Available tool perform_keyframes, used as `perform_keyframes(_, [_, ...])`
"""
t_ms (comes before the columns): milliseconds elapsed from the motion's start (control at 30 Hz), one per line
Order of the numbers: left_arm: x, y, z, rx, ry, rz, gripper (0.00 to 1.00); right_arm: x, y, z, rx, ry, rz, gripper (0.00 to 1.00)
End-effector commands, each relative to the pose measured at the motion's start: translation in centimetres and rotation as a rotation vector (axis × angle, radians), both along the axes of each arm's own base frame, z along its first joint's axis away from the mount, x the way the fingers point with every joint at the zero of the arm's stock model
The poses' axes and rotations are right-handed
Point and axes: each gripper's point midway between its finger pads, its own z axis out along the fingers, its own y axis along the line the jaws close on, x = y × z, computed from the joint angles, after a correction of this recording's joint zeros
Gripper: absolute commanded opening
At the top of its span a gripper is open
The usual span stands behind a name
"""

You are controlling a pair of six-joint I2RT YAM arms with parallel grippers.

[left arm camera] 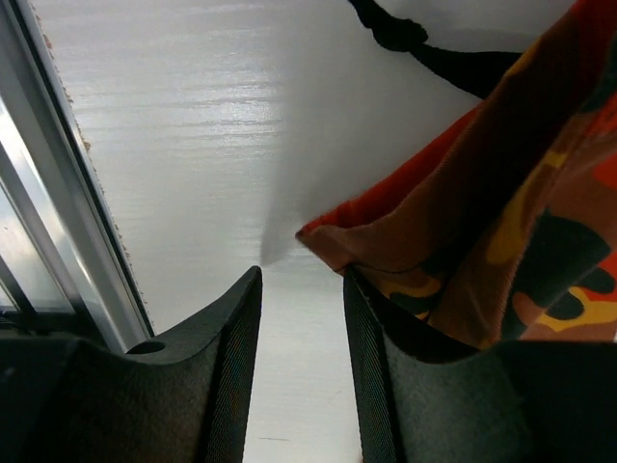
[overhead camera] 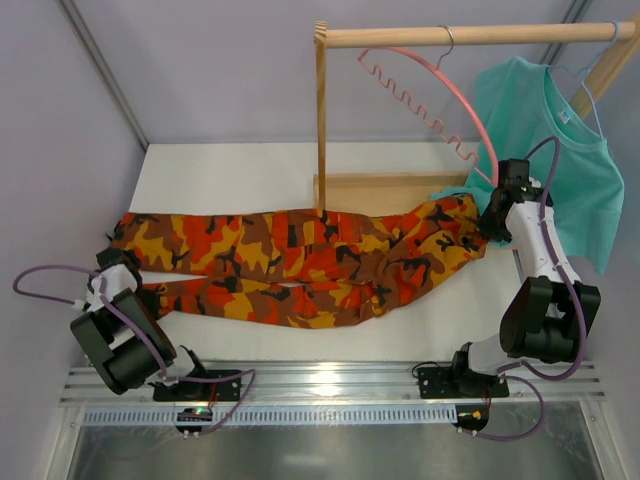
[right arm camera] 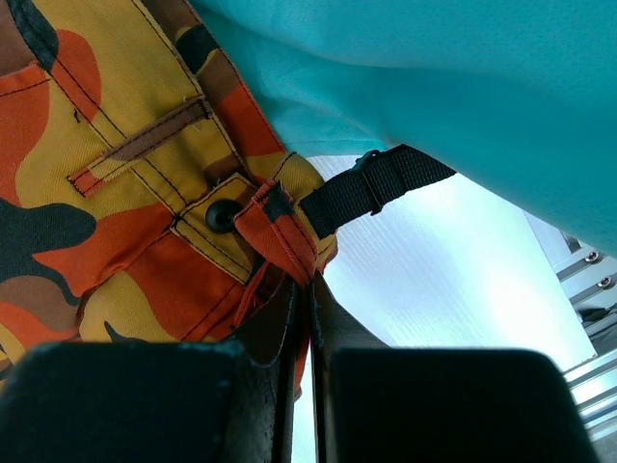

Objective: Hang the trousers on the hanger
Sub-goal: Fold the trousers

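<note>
- One pair of trousers (overhead camera: 300, 265): legs flat on the table (overhead camera: 230, 180), stretched from left pincer (overhead camera: 112, 262) to right pincer (overhead camera: 492, 222); only the waist end secured, I judge
- One teal T-shirt (overhead camera: 560, 150): just behind the right pincer
- Two hangers: pink hanger (overhead camera: 440, 95) above and behind the right pincer, bare; light-blue hanger (overhead camera: 590, 100) inside the shirt
- Two pincers: right clamped on the waistband (right arm camera: 275, 227); left part-open, cuff (left arm camera: 337, 241) beside one finger, ungripped; next, close on it and lift

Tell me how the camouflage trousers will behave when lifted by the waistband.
Probably floppy: the trouser legs lie flat and creased on the table, so legs would likely sag and trail. The right gripper pinches only a waistband corner, so it may hang crooked.
</note>
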Motion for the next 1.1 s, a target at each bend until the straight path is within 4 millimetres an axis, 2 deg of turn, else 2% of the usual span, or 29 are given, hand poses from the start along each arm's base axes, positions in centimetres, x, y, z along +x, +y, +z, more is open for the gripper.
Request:
perform_keyframes(0, [1.8, 1.1, -0.6, 0.028, -0.068, 0.047, 0.42, 1.1, 0.0, 1.8, -0.018, -0.083, 0.021, 0.04])
perform_keyframes(100, [2.8, 1.1, -0.4, 0.015, -0.109, 0.056, 0.47, 1.1, -0.1, 1.7, -0.022, -0.079, 0.02, 0.04])
perform_keyframes(300, [4.4, 2.7, 3.8, 0.113, -0.213, 0.062, 0.51, 1.2, -0.1, 1.7, -0.021, -0.075, 0.016, 0.04])
perform_keyframes(367, [4.6, 3.0, 4.2, 0.131, -0.23, 0.06, 0.51, 1.2, 0.0, 1.7, -0.017, -0.077, 0.015, 0.04])
perform_keyframes(500, [4.4, 2.6, 3.0, 0.099, -0.207, 0.057, 0.52, 1.2, 0.0, 1.5, -0.013, -0.077, 0.014, 0.04])
perform_keyframes(667, [3.1, 1.8, 1.0, 0.055, -0.132, 0.068, 0.5, 1.2, -0.2, 1.5, -0.022, -0.074, 0.013, 0.04])
perform_keyframes(967, [2.7, 2.4, 3.6, 0.138, -0.175, 0.076, 0.49, 1.0, 0.0, 1.2, -0.014, -0.067, 0.01, 0.04])
perform_keyframes(1067, [1.8, 1.9, 3.1, 0.126, -0.15, 0.084, 0.48, 1.2, 0.1, 1.7, -0.012, -0.082, 0.013, 0.04])
